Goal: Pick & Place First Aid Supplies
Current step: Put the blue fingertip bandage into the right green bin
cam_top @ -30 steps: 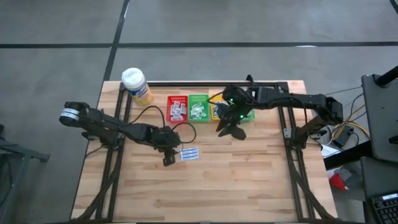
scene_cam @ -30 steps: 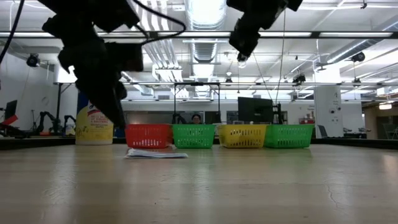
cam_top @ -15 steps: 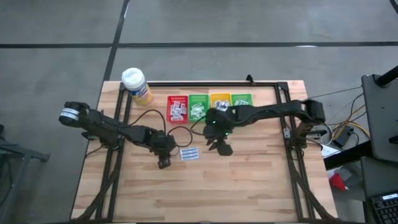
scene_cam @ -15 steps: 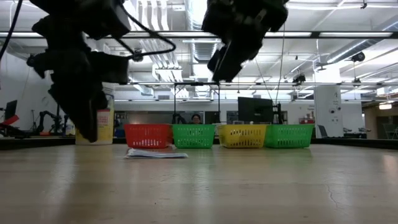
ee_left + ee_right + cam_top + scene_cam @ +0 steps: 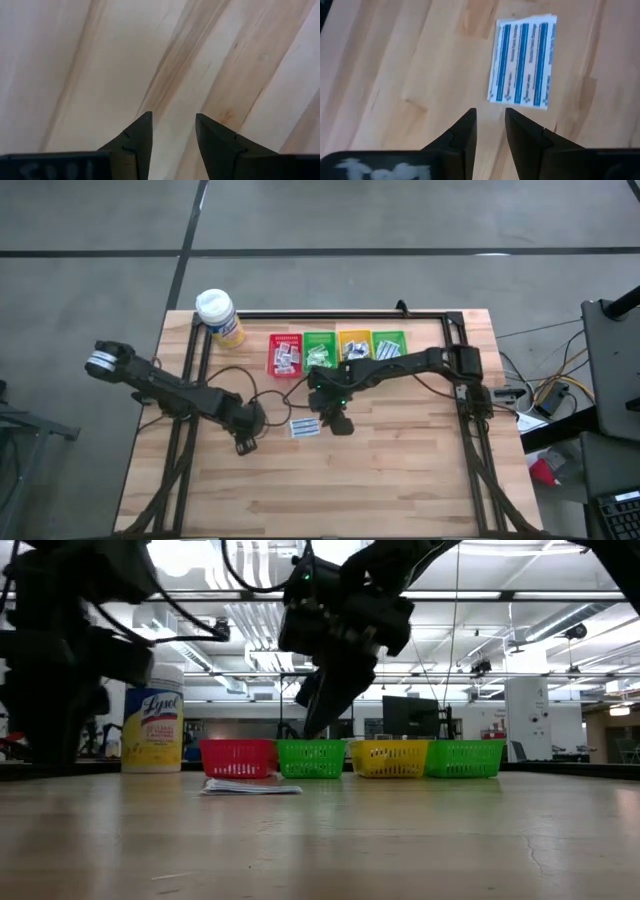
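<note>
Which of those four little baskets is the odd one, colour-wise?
The red basket at the row's left end, nearest the yellow bottle; the others are green, yellow and green.

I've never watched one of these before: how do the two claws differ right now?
The right gripper hangs over the blue-striped packets with a narrow finger gap; the left gripper is spread wider over bare wooden table, off to the side. Both are dark, two-fingered and empty.

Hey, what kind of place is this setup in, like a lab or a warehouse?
Probably a robotics lab or workshop in a big industrial hall. The low view shows exposed ceiling ducts and strip lights, a monitor and a person at benches behind the wooden table.
</note>
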`<state>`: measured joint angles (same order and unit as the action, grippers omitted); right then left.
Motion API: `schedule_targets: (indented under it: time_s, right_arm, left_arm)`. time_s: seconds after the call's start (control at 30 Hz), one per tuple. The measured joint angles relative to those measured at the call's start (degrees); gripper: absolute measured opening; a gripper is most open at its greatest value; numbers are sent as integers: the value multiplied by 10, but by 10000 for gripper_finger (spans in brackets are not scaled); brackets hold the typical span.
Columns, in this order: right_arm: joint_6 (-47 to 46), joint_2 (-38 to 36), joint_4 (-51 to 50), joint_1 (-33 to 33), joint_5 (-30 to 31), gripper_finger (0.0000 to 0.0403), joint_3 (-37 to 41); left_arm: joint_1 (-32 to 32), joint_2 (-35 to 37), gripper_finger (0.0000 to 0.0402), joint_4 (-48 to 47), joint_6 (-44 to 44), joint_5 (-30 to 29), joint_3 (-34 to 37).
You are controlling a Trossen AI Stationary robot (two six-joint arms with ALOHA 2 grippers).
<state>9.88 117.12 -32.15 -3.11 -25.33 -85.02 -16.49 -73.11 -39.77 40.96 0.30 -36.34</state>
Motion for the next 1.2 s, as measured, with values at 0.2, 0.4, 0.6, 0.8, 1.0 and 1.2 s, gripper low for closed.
schedule_targets:
  time_s: [0.2,0.4,0.6,0.8,1.0,1.2]
  right_arm:
    - [10,40,14,0,0,88,-42]
    - [10,77,9,0,0,76,-80]
    - [-10,101,10,1,0,68,-93]
    - [-37,113,-20,1,23,74,-91]
    - [-37,109,-93,1,60,69,-91]
    - [-39,104,-147,9,56,63,-89]
  left_arm:
    - [-25,78,142,9,81,-26,41]
    - [-44,153,140,10,102,-75,62]
    - [-64,228,140,7,117,-117,84]
    - [-67,278,140,7,117,-145,86]
    - [-67,290,140,7,105,-163,86]
    - [-67,290,140,13,105,-163,86]
